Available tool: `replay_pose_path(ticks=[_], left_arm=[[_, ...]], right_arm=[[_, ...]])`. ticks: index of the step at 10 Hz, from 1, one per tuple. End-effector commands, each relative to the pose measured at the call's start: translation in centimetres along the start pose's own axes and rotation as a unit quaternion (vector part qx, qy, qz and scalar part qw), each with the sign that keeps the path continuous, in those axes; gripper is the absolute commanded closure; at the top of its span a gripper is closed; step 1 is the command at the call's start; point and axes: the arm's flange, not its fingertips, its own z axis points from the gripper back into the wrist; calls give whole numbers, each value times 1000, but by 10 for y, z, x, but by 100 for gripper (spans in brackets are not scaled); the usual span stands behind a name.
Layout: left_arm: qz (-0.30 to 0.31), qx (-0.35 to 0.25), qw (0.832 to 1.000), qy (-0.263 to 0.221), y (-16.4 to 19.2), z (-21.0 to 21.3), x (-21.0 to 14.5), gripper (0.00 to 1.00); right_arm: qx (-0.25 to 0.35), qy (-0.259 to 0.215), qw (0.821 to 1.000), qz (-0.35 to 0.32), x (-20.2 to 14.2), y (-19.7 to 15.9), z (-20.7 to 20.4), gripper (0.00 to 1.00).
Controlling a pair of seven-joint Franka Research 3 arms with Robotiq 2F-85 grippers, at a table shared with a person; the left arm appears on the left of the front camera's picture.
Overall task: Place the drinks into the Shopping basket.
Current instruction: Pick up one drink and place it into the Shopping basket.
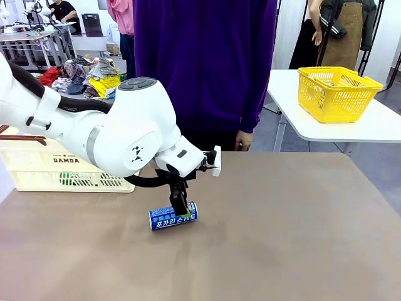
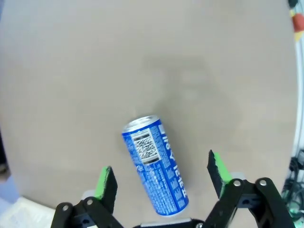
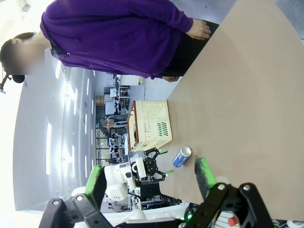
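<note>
Blue can (image 1: 173, 216) lies on its side on the brown desk (image 1: 282, 238), low and left of centre in the front view. Its white lettering is partly covered by the left gripper (image 1: 178, 210), which hangs right over it; from this angle I cannot tell whether a finger touches it. In the left wrist view that gripper (image 2: 160, 168) is spread wide, with one green pad (image 2: 102, 183) on each side of the can (image 2: 155, 164) and bare desk between pad and can. The Shopping basket (image 1: 37, 172) sits at mid-left, largely hidden behind the white arm and cropped by the frame edge. Something green shows through its slots, too obscured to identify. In the right wrist view the right gripper (image 3: 147, 168) is released and holds nothing.
</note>
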Motion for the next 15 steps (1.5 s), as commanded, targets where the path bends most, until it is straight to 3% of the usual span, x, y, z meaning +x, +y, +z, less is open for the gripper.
replay_pose_path(ticks=[1, 3, 6, 9, 11, 15], left_arm=[[25, 15, 1000, 9, 0, 2, 2, 0], [17, 4, 1000, 2, 3, 1, -1, 0], [52, -7, 998, 44, 18, -22, -16, 0], [9, -19, 998, 53, 34, -59, -23, 0], [-13, -75, 996, 45, 46, -84, -27, 0], [-16, -107, 993, 48, 46, -96, -30, 0]], right_arm=[[12, -5, 1000, 6, 2, 2, 0, 0], [12, -5, 1000, 6, 2, 2, 0, 0], [12, -5, 1000, 6, 2, 2, 0, 0], [12, -5, 1000, 6, 2, 2, 0, 0], [12, -5, 1000, 6, 2, 2, 0, 0], [12, -5, 1000, 6, 2, 2, 0, 0]])
